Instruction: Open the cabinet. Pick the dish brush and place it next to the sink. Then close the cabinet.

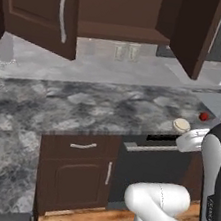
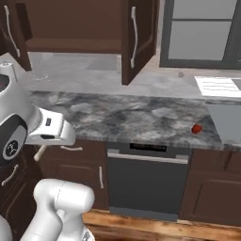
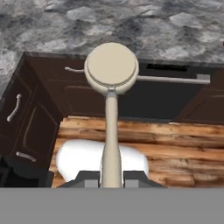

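**While the doors stand open, brush in claw**

While both panelled doors of the dark brown wooden wall cabinet (image 1: 42, 10) are swung wide, with their long silver bar handles facing out, my claw (image 3: 111, 177) is clenched on the cream dish brush with the round flat head and long thin handle (image 3: 111, 68). My two dark fingertips (image 3: 87, 178) press the lower end of the handle from either side, and the head points away from me.

From the left base view, the brush head sits at the front edge of the mottled grey stone counter (image 1: 93, 105), just above the black dishwasher front with the wide bar (image 1: 149, 164). Whether the head touches the counter I cannot tell. Along my hand I see the head over that same edge, with the wooden plank floor (image 3: 175, 148) below the handle.

To the right, the pale grey rectangular metal sink (image 2: 228, 122) is set into the counter. A small red round item (image 2: 196, 128) lies on the stone just beside the basin, well apart from my brush.

The brown drawer unit with short handles (image 1: 75, 168) stands left of the dishwasher.
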You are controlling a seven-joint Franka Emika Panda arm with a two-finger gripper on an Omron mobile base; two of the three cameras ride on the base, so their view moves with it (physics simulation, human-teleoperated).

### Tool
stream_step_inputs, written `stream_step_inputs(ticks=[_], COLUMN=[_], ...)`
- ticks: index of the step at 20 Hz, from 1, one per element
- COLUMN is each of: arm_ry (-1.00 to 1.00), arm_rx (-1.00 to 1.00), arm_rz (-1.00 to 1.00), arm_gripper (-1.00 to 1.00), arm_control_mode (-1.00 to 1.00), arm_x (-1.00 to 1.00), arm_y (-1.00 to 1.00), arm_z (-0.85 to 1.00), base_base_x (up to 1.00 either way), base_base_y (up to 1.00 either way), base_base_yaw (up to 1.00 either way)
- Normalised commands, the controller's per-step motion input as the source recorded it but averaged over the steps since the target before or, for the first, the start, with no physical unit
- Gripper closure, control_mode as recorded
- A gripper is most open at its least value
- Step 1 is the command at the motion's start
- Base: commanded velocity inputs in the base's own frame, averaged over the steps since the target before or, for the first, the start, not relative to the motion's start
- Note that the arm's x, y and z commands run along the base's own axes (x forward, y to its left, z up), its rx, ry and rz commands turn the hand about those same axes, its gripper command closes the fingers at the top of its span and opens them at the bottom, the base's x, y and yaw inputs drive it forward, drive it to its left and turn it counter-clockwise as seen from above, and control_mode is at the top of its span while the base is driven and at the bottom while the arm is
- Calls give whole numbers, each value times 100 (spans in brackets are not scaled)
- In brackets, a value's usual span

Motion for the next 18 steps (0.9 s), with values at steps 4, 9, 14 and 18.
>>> stream_step_inputs(ticks=[4,9,14,18], arm_ry=[0,0,0,0], arm_rx=[0,0,0,0], arm_rz=[0,0,0,0], arm_gripper=[100,100,100,100], arm_control_mode=[100,100,100,100], arm_x=[0,0,0,0], arm_y=[0,0,0,0], arm_z=[0,0,0,0], base_base_x=[0,1,13,42], base_base_y=[-95,-100,-100,-100], base_base_yaw=[-12,-1,2,11])
